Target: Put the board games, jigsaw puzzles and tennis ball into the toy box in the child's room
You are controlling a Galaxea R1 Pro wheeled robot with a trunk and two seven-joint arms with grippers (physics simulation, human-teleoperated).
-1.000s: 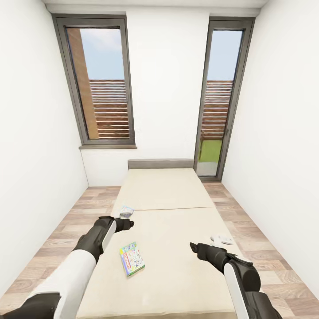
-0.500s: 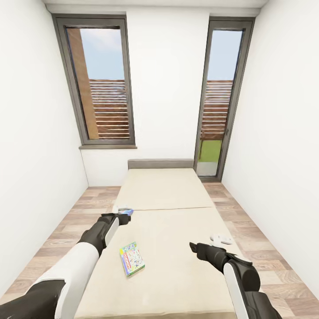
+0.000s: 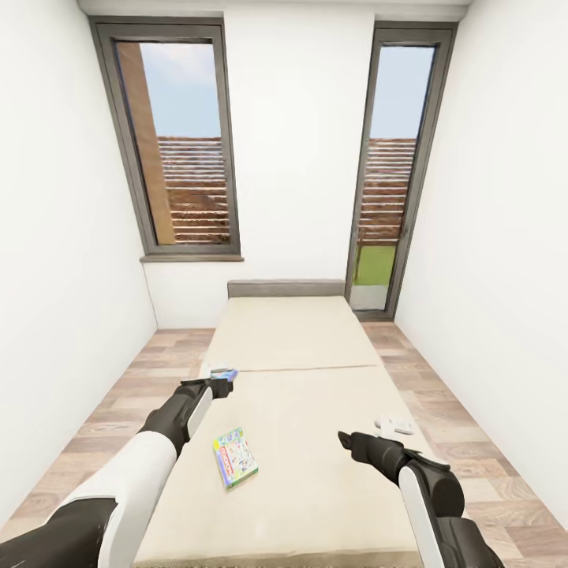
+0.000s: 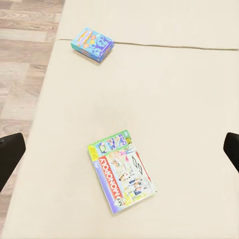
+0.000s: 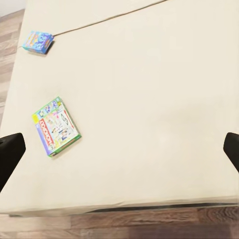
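Two board games lie on the beige bed (image 3: pixel 315 394). The pale green multicoloured box (image 3: pixel 235 458) (image 4: pixel 122 171) (image 5: pixel 56 125) rests flat near the bed's left side. The small blue box (image 3: pixel 223 371) (image 4: pixel 92 44) (image 5: pixel 38 42) sits farther off by the left edge, at the mattress seam. My left gripper (image 3: pixel 222 386) hovers just short of the blue box and is open; its dark fingertips (image 4: pixel 10 158) stand wide apart with nothing between them. Over the bed's right half my right gripper (image 3: pixel 344 439) is open too, its fingertips (image 5: pixel 10 153) spread. The table, toy box, jigsaw puzzles and tennis ball are out of view.
The small white thing beside my right forearm is part of my own right wrist. Wooden floor (image 3: pixel 118 394) runs along both sides of the bed between white walls. A window (image 3: pixel 177 150) and a glass door (image 3: pixel 390 173) are in the far wall behind the headboard (image 3: pixel 285 288).
My left arm has stretched forward, bringing its gripper closer to the small blue box. The right arm has stayed put. The head view has tipped slightly.
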